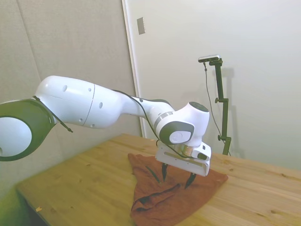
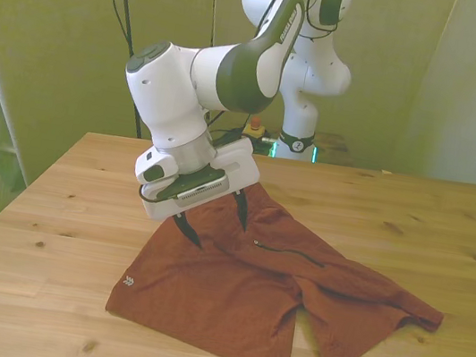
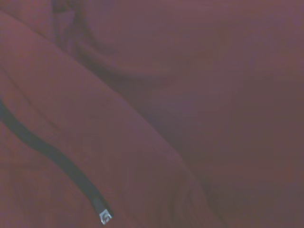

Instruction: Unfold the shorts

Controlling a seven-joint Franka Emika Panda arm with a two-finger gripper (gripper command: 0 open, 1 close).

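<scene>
Gripper stands wide open, empty, fingertips just above the shorts, which lie rumpled on the table directly beneath it. Risk: closing over the raised fold beside the zipper may pinch two layers, dragging the garment instead of opening it.

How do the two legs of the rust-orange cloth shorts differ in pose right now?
On the rust-orange cloth shorts, the leg on the front view's left lies flat and spread, its hem straight. The leg on the front view's right is rumpled and narrower, with raised folds. Both rest on the wooden table.
</scene>
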